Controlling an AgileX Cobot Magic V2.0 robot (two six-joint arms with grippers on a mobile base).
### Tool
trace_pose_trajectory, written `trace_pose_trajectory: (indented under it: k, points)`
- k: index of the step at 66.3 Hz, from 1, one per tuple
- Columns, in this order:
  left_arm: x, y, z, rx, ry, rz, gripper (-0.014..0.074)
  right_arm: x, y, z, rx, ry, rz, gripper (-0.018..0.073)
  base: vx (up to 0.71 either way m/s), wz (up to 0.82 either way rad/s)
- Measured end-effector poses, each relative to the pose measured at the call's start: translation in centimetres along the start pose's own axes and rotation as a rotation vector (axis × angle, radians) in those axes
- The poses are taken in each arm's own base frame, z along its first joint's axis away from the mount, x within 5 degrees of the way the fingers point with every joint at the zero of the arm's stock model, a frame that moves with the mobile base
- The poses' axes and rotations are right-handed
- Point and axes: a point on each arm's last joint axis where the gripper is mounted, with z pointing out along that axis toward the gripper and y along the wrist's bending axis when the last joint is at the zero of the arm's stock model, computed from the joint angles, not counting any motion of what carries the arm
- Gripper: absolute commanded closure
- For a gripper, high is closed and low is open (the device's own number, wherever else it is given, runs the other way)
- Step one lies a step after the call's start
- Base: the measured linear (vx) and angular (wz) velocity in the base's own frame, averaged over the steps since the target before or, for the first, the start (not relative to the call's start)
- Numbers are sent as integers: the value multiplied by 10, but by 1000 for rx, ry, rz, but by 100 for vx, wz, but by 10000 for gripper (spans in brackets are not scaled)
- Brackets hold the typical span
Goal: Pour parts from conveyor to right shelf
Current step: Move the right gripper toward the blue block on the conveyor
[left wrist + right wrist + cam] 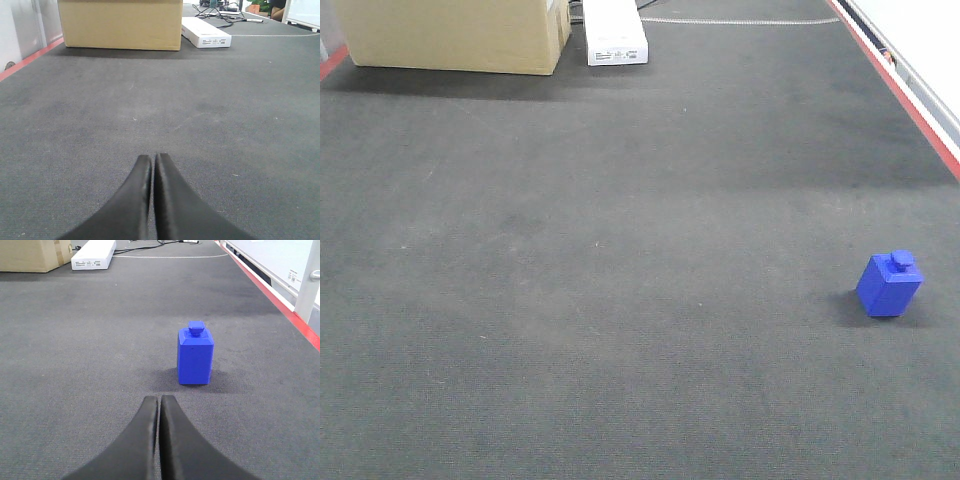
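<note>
Nearest the lens, the right gripper (159,401) is showing its two black fingers (140,445) pressing flat against each other, with only a hairline seam between them and nothing gripped. Just ahead of its tips and a little to their right, the blue block (195,357) is standing upright on the conveyor (75,370), its small knob pointing up. A strip of bare belt is separating it from the fingertips, so the two are near but not touching. Farther to the right of the gripper, a red strip (280,302) is running along the belt's edge, well apart from the block. The left gripper (151,159) is likewise holding its jaws together on nothing, pointing along the dark felt with bare belt directly in front of it. Far ahead of that gripper and slightly to its left, a cardboard box (120,25) is resting on the belt. A white carton (206,36) is lying just beside the box's right side, with a tangle of cables (220,12) sitting beyond it. In the front-facing view the block is sitting toward the right edge of the belt, casting a faint shadow.
</note>
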Motion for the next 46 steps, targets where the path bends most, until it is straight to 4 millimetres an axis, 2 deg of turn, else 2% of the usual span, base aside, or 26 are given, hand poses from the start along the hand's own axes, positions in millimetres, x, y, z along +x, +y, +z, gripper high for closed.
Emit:
trace_pose_trajectory:
  k: [14, 25, 31, 41, 46]
  points:
    - [0, 0, 0, 0, 0, 0, 603, -1, 0, 0, 2, -6, -16, 564, 0, 0]
    - [0, 0, 0, 0, 0, 0, 603, -9, 0, 0, 3, -96, -25, 564, 0, 0]
    - [0, 0, 0, 0, 0, 0, 603, -17, 0, -2, 3, -192, -26, 564, 0, 0]
    - [0, 0, 0, 0, 0, 0, 603, -43, 0, -11, 4, -489, -17, 564, 0, 0]
    - [0, 0, 0, 0, 0, 0, 603, -50, 0, -14, 4, -552, -12, 564, 0, 0]
